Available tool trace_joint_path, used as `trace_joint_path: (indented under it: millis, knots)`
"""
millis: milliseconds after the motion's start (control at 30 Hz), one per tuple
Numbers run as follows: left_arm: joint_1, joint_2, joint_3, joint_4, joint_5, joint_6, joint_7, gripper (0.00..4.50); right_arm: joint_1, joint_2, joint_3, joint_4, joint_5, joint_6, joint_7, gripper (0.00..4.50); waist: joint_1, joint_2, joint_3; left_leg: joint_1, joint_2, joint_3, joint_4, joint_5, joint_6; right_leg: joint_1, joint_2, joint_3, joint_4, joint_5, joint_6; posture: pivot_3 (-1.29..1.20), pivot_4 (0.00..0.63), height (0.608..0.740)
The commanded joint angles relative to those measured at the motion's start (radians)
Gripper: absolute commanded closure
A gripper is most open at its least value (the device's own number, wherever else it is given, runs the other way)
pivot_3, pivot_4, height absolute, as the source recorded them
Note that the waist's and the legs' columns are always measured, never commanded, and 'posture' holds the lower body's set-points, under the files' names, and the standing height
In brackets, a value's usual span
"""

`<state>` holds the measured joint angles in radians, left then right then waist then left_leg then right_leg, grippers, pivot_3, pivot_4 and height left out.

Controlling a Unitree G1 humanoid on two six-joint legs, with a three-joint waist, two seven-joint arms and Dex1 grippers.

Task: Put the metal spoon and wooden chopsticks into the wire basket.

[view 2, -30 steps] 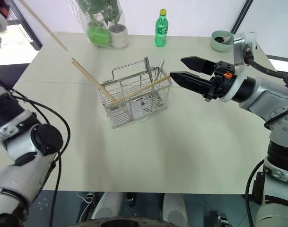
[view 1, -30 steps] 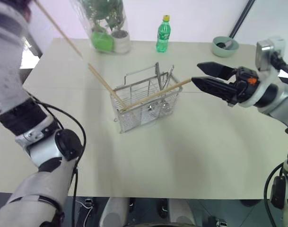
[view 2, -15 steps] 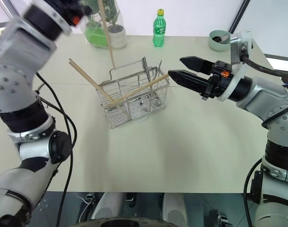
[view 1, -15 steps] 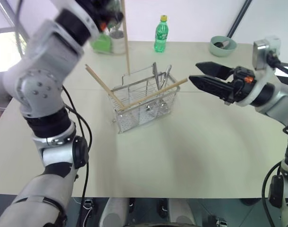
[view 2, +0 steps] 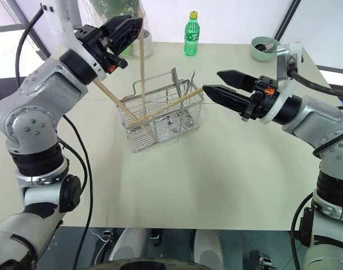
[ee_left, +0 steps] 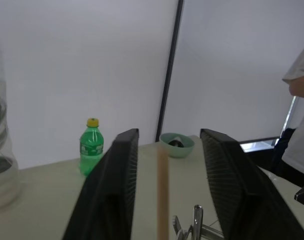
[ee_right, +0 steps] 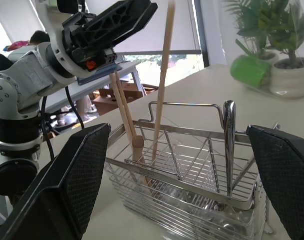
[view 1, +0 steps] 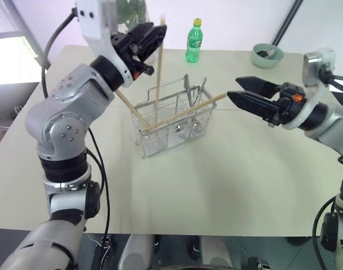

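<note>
The wire basket stands mid-table. The metal spoon stands in it, handle up. One wooden chopstick stands upright with its lower end in the basket. It passes between the fingers of my open left gripper without touching them, as the left wrist view shows. A second chopstick leans out to the left. A third lies slanted across the rim, its tip close to my right gripper, which is open and holds nothing.
A green bottle, a wrapped potted plant and a green bowl with a dark spoon stand along the table's far edge. A second metal handle stands in the basket. A person stands beyond the table.
My left arm swung in from the far left to above the basket, turning its chopstick upright and lowering it inside. Its jaws then opened. The right arm stayed put.
</note>
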<state>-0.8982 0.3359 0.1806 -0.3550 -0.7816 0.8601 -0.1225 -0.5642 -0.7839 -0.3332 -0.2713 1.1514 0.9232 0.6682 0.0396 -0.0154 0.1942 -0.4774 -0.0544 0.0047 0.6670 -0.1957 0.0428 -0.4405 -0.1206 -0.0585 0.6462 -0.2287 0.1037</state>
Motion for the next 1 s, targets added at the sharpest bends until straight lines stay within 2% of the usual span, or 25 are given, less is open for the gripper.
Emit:
trace_joint_path:
  millis: [33,67,167,267,433,533,667,800,867,1000]
  knots:
    - [-0.002,-0.025,0.036,-0.036,-0.013,-0.034,0.026,0.45,-0.017,-0.011,-0.035,-0.009,0.008,-0.022,0.016,0.00,0.000,0.000,0.000,0.000,0.000,0.000,0.000,0.000,0.000,0.000,0.000,0.000,0.000,0.000,0.000,0.00,0.150,0.684]
    - [-0.001,-0.030,0.039,-0.037,-0.015,-0.035,0.030,0.05,-0.017,-0.011,-0.035,-0.009,0.007,-0.022,0.017,0.00,0.000,0.000,0.000,0.000,0.000,0.000,0.000,0.000,0.000,0.000,0.000,0.000,0.000,0.000,0.000,0.00,0.150,0.684]
    - [-0.018,-0.047,0.085,-0.039,-0.043,-0.042,0.072,0.05,-0.017,-0.018,-0.035,-0.005,0.001,-0.025,0.029,0.00,-0.001,0.000,0.000,0.000,0.000,0.000,0.000,0.000,0.000,0.000,0.000,0.000,0.000,0.000,0.000,0.00,0.150,0.684]
    - [-0.068,0.009,0.129,0.002,-0.058,-0.028,0.066,0.05,-0.009,-0.036,-0.031,-0.004,-0.021,-0.035,0.057,0.00,-0.001,0.000,0.000,0.000,0.000,0.000,0.000,0.000,0.000,0.000,0.000,0.000,0.000,0.000,0.000,0.00,0.150,0.684]
    - [-0.213,0.287,0.189,0.183,-0.092,0.035,-0.125,0.05,0.023,-0.118,-0.040,0.038,-0.093,-0.067,0.172,0.00,-0.002,0.000,0.000,0.000,0.000,0.000,0.000,0.000,0.000,-0.001,0.002,-0.001,0.000,0.000,0.000,0.00,0.150,0.684]
    - [-0.210,0.494,0.183,0.254,-0.114,0.073,-0.365,0.05,0.062,-0.182,-0.046,0.083,-0.149,-0.101,0.263,0.00,-0.003,0.000,0.000,0.000,0.000,0.001,-0.001,0.000,0.001,-0.001,0.002,-0.001,0.000,0.000,0.000,0.00,0.150,0.684]
    - [-0.023,0.752,0.188,0.229,-0.104,0.058,-0.709,0.05,0.130,-0.254,-0.051,0.116,-0.214,-0.144,0.385,0.00,-0.007,0.001,0.000,0.000,0.000,0.002,-0.002,-0.002,-0.001,-0.002,0.001,0.000,-0.001,-0.001,0.000,0.00,0.150,0.684]
    - [0.221,0.911,0.277,0.199,-0.072,0.039,-0.913,0.05,0.166,-0.282,-0.060,0.132,-0.247,-0.169,0.449,0.00,-0.011,0.003,0.001,0.000,0.001,0.002,-0.003,-0.002,-0.003,-0.005,-0.001,0.000,-0.004,-0.001,-0.001,0.00,0.150,0.684]
    - [0.359,0.951,0.346,0.173,-0.053,0.045,-0.976,0.05,0.167,-0.283,-0.062,0.139,-0.257,-0.174,0.464,0.00,-0.015,0.005,0.001,0.000,0.001,0.002,-0.007,-0.002,-0.003,-0.004,-0.002,0.000,-0.010,0.000,-0.002,0.00,0.150,0.684]
    - [0.511,0.931,0.424,0.118,-0.019,0.018,-0.985,0.05,0.133,-0.265,-0.042,0.152,-0.271,-0.177,0.459,0.00,-0.019,0.005,0.001,0.001,0.001,0.003,-0.016,-0.002,-0.003,-0.005,-0.002,0.000,-0.016,0.001,-0.003,0.00,0.150,0.684]
